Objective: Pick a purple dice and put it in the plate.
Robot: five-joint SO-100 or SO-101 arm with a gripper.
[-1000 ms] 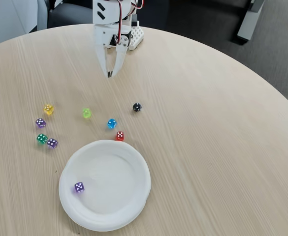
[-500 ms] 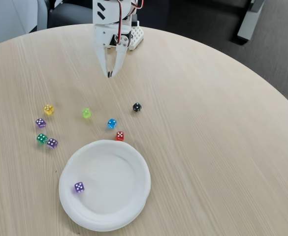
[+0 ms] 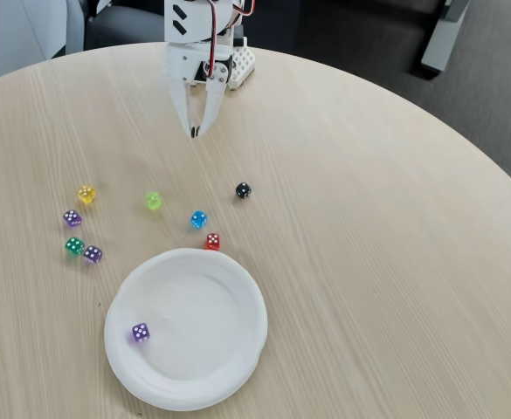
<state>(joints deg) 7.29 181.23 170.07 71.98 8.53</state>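
The claw (image 3: 194, 133) hangs over the far part of the round wooden desk (image 3: 369, 244) in the fixed view, its two white fingers pointing down toward the camera and drawn together so that their dark tips meet. Nothing is held between them.

The purple dice (image 3: 140, 332) lies inside the plate (image 3: 229, 349), on the left part of its flat floor, near the raised rim but not against it. It shows white pips on its top face. The plate sits at the near edge of the desk, left of centre in the view. The dice is well apart from the claw: the claw is toward the top of the view and the dice is far below it and a little to the left, with a scatter of other dice lying on the desk between them.

Of those, a red die (image 3: 212, 241) lies just beside the plate's far rim, and a blue die (image 3: 198, 219) is near it, slightly farther from the plate. A black die (image 3: 243, 189) lies to the right of the blue one, the nearest of all to the claw. A lime-green die (image 3: 154, 201) is left of the blue one, and a yellow die (image 3: 86, 194) farther left. Two paler purple dice (image 3: 72, 217) (image 3: 93, 254) and a dark green die (image 3: 74, 246) cluster at the left; the green one and the lower purple one are just beside each other.
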